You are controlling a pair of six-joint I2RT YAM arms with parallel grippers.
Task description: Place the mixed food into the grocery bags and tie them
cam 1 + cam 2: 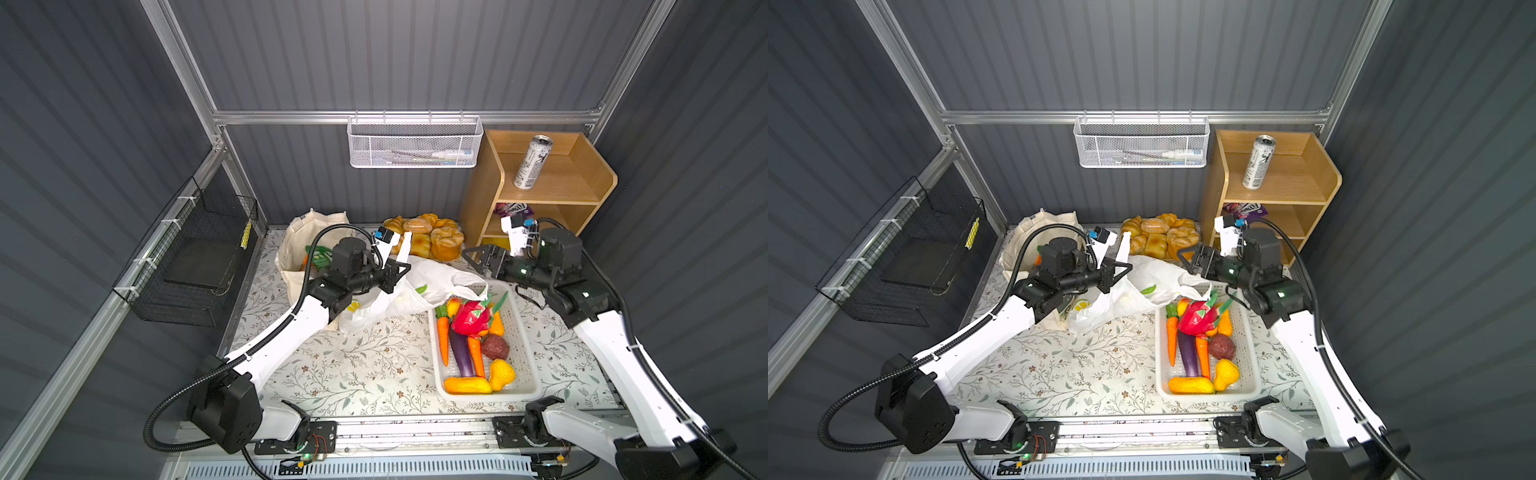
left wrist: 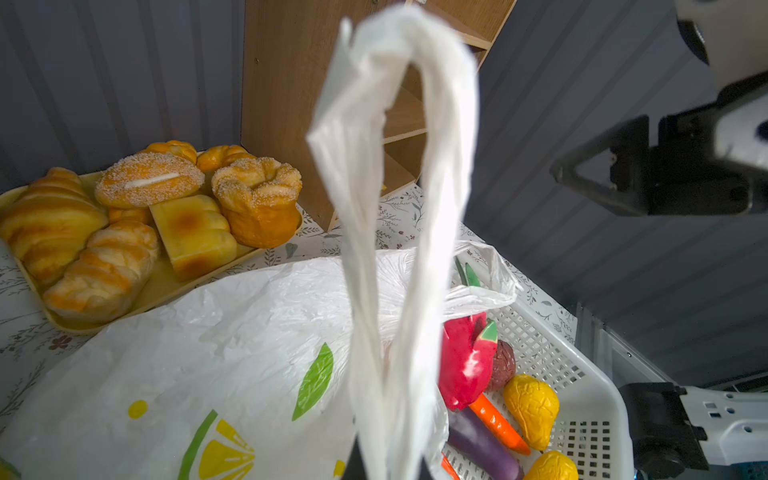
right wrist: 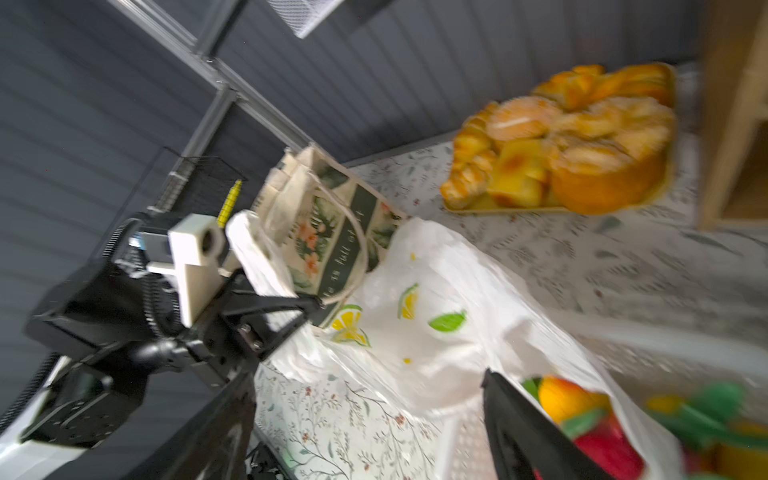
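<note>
Found the left gripper (image 1: 402, 269) closed tight on a handle (image 2: 444, 145) of the plastic bag (image 1: 432, 279), above the tabletop (image 1: 365, 365). Noted the handle loop standing up from the fingers (image 3: 282, 302), and the rest of the bag lying slack between the canvas tote (image 1: 297, 232) and the white basket (image 1: 530, 374), one edge draped over the basket's far rim. Found the right gripper (image 1: 471, 259) poised near the front of the wooden shelf unit (image 1: 482, 187), fingers spread wide apart with nothing between them. Located the drink can (image 1: 532, 162) standing on the top shelf of that unit, well apart from both bags. Located the toy eggplant (image 1: 460, 353) lying in the basket among carrots (image 1: 444, 340), beside the pink dragon fruit (image 1: 471, 318). Saw a green packet (image 1: 320, 254) inside the open mouth of the tote, at the rear left of the tabletop. Recorded a tray of bread rolls (image 1: 432, 237) just behind the plastic bag. Could not tell the contents of the plastic bag.
</note>
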